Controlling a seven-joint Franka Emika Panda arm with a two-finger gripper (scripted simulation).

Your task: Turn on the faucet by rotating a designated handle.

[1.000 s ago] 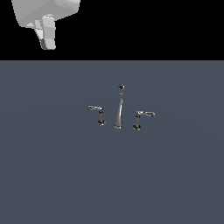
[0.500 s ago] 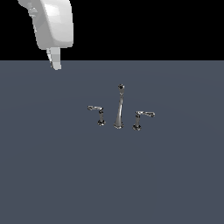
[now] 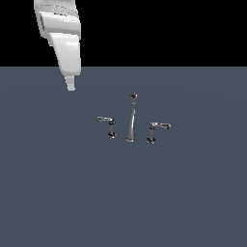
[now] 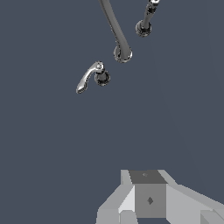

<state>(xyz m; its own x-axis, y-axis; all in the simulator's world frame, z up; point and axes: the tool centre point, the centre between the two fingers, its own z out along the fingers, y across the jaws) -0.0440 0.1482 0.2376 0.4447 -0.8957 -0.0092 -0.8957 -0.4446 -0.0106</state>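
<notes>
Chrome handle (image 3: pixel 106 122) well apart from gripper (image 3: pixel 71 86) hovering toward exterior view's left, jaw state unclear

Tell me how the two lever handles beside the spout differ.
The left-pointing handle has its arm sticking toward the exterior view's left; the right-pointing handle mirrors it, arm toward that view's right. The left-pointing handle stands nearer the gripper; the right-pointing handle stands beyond the spout. Both are small chrome levers on dark-based posts.

flat, even, dim render light; sharp focus, no cast shadows, faint chrome glints.
</notes>
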